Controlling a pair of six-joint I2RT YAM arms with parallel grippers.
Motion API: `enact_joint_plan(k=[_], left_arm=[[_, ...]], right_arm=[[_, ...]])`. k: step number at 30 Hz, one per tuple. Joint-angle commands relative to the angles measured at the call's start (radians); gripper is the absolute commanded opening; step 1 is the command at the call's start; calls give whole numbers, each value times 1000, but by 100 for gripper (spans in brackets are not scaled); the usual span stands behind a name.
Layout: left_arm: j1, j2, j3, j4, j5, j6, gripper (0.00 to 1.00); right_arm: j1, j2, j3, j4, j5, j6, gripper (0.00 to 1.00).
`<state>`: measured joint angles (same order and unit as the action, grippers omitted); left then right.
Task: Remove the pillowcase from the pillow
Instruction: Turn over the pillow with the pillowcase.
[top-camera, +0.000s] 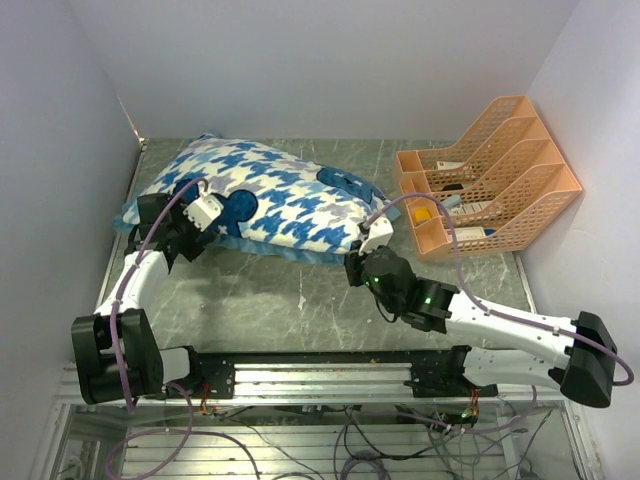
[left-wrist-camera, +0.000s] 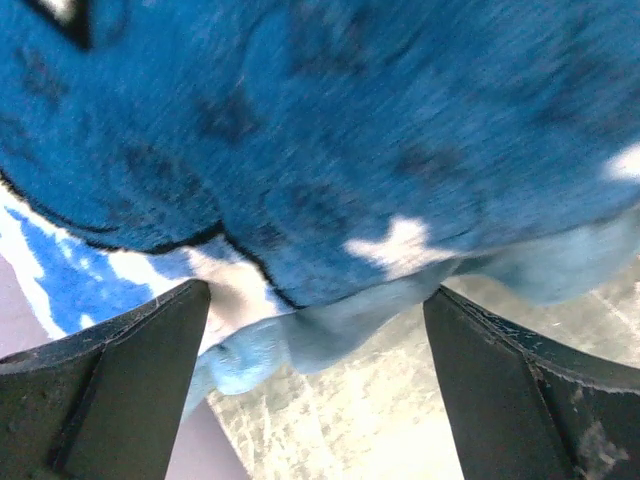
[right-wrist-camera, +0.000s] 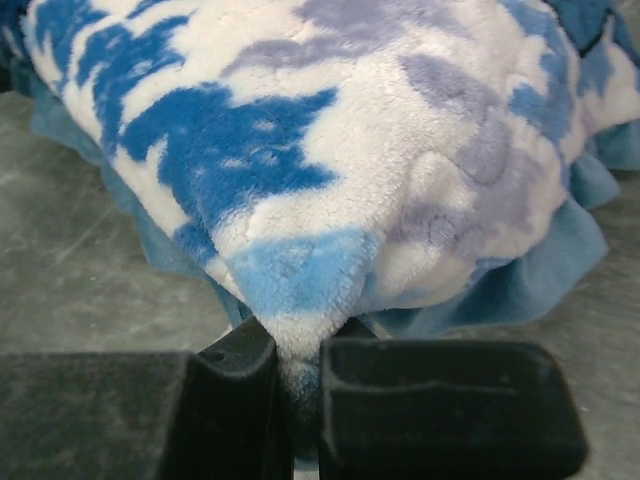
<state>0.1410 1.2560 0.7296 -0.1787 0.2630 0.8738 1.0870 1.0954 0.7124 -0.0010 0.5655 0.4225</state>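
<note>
Right wrist view: the right claw (right-wrist-camera: 298, 370) has its black jaws pressed together on a pinch of the fleecy blue-and-white houndstooth pillowcase (right-wrist-camera: 300, 150), at the corner nearest it. The rest of the cover swells up and away just beyond the jaws, with its pale teal ruffle (right-wrist-camera: 520, 275) trailing on the grey marbled worktop (right-wrist-camera: 90, 250) to either side.

From overhead, the cover's long axis runs slantwise away from this claw toward the far left, and the left claw (top-camera: 185, 245) waits at that other end. The plump pillow is out of sight inside the cover, which looks fully stuffed, so I judge nothing has come off yet.

The left claw stands wide open. In its own wrist view the jaws straddle the ruffled hem, with the dark blue bear patch directly ahead, and neither jaw seems to touch cloth.

So the two claws sit at opposite ends of the long axis, the right one holding and the left one free. A pull by the right claw would run along that axis. I cannot tell which end of the cover is open, and the move depends on that.
</note>
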Motion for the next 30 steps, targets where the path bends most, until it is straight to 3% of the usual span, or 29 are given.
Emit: enact_joint_plan(k=[1,4,7,9,13,14,23,30], left_arm=[[0,8,14,67,-83,90,100],[1,23,12,120,-128,97,100],[0,54,-10,190,-183,125,86],[0,81,-19,218,-209,130,70],[2,115,-3,206,-228,79,12],[3,110,13,180,-221,57,8],[25,-149,312,-217,-59,-171,7],[26,-242,556,-440,-25,-246,7]], right_arm=[[-55,-62,25,-114,37,-16,0],[-91,-89,27,-143,40,-13,0],[-121,-106,31,-156,20,-16,0],[-137,-111,37,-165,14,-15,0],[-147,-110,47,-165,-6,-21,0],[-146,-108,54,-166,-10,-23,0],[-127,-119,185,-209,-61,-58,0],[19,-172,341,-279,44,-83,0]])
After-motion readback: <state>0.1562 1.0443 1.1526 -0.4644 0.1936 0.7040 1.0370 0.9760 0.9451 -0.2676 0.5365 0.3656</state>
